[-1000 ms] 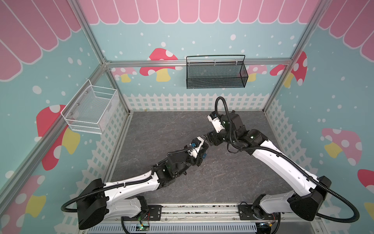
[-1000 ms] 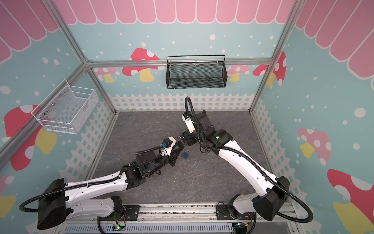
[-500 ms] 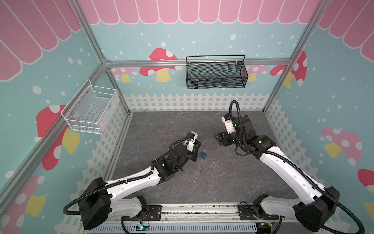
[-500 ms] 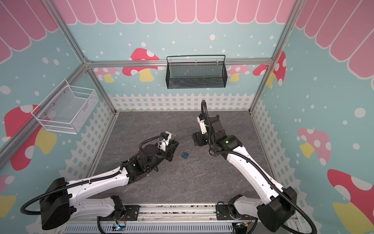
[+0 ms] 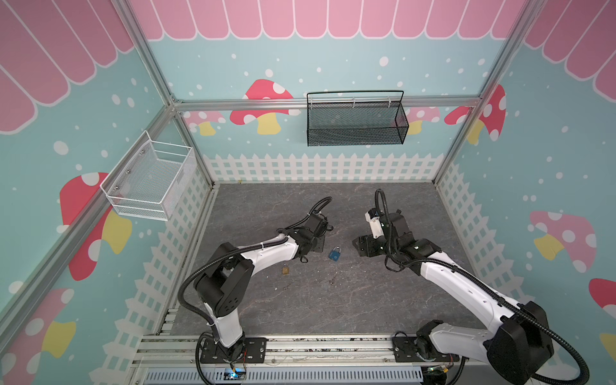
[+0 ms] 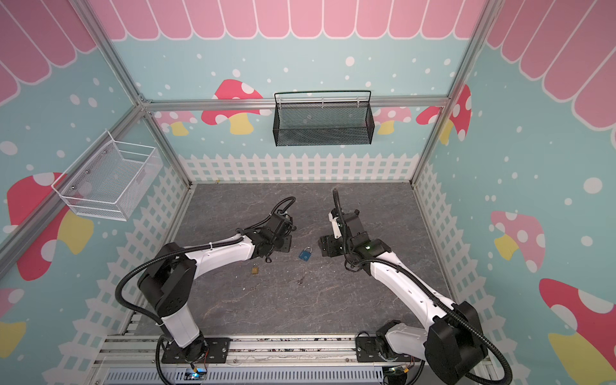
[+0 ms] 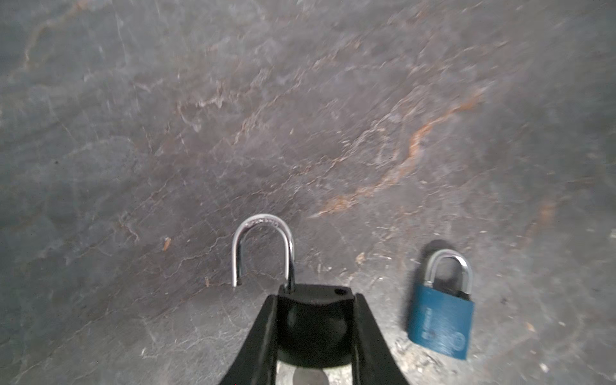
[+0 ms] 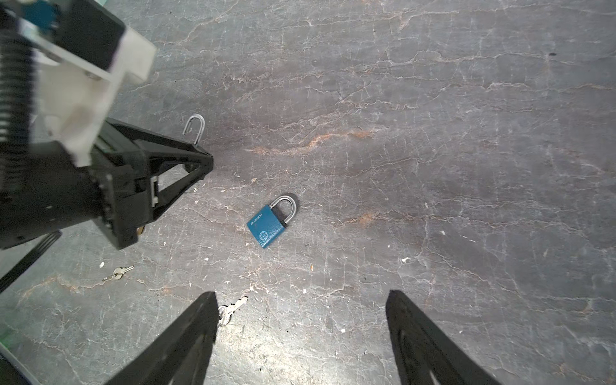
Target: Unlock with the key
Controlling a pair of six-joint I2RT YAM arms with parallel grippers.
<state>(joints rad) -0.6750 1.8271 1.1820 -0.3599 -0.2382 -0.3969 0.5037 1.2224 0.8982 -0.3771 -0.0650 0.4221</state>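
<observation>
On the left wall hangs a white wire basket [image 5: 150, 180], well above the grey stone-patterned desk [image 5: 333, 316]. Below it the left arm reaches in toward the middle. A small brass padlock [image 5: 285, 270] lies flat on the desk just beside that arm's forearm.

Next comes the left claw [image 7: 315, 301]. Its fingers [image 7: 263, 333] are drawn in narrow and clamp the body of the black padlock [image 7: 310, 328]. The steel shackle [image 7: 263, 222] of this lock stands open: one leg sits in the body, and the free end hangs clear of its hole. The right wrist view shows the same grip from the side, with the shackle [image 8: 195, 128] poking out past the claw's tips.

Just right of the left claw, in the gap between the two claws, the blue padlock [image 5: 335, 255] lies flat on the desk with its shackle closed; nothing touches it. It shows in both top views [image 6: 305, 255].

On the back wall, above and behind this spot, hangs a black mesh basket [image 5: 355, 126].

The right claw [image 8: 301, 293] hovers over the desk with its fingers [image 8: 200, 320] spread wide and nothing between them. Two keys lie on the desk in its wrist view. The near key [image 8: 230, 310] rests just beside one finger. The far key [image 8: 118, 273] lies apart from it, close under the left arm's wrist.
</observation>
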